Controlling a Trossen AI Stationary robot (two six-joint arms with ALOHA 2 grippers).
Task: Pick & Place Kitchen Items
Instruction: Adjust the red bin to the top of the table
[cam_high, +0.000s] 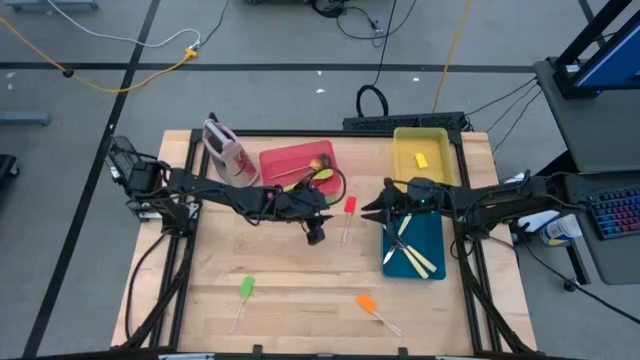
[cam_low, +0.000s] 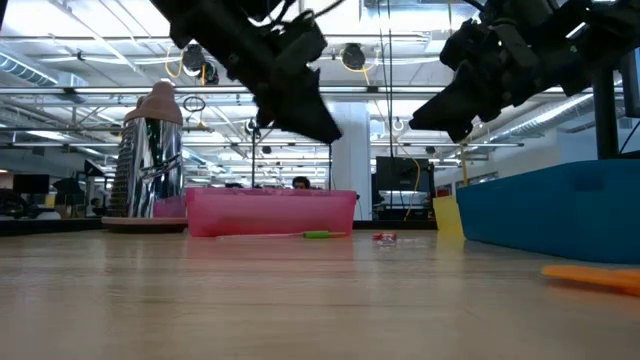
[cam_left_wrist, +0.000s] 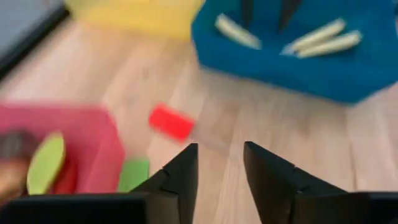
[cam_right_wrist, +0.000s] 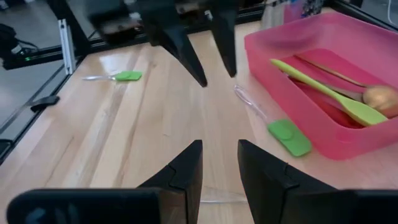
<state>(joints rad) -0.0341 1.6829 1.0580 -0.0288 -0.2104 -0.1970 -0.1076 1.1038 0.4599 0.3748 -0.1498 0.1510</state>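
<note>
My left gripper (cam_high: 315, 233) hangs open and empty above the table's middle, just left of a red-headed clear-handled spatula (cam_high: 348, 212) lying flat; its red head also shows in the left wrist view (cam_left_wrist: 171, 121). My right gripper (cam_high: 373, 212) is open and empty, just right of that spatula and at the blue tray's (cam_high: 437, 232) left edge. Cream-handled knives (cam_high: 412, 255) lie in the blue tray. A green spoon (cam_right_wrist: 329, 93) and a wooden spoon (cam_right_wrist: 367, 90) lie in the red tray (cam_high: 285, 160). A green-headed spatula (cam_right_wrist: 287, 135) lies beside that tray.
Another green spatula (cam_high: 243, 293) and an orange spatula (cam_high: 371, 308) lie flat near the table's near edge. The yellow tray (cam_high: 405, 160) stands at the far right, the pink-and-grey container (cam_high: 224, 150) at the far left of the red tray. Bare wood (cam_high: 300, 290) lies between.
</note>
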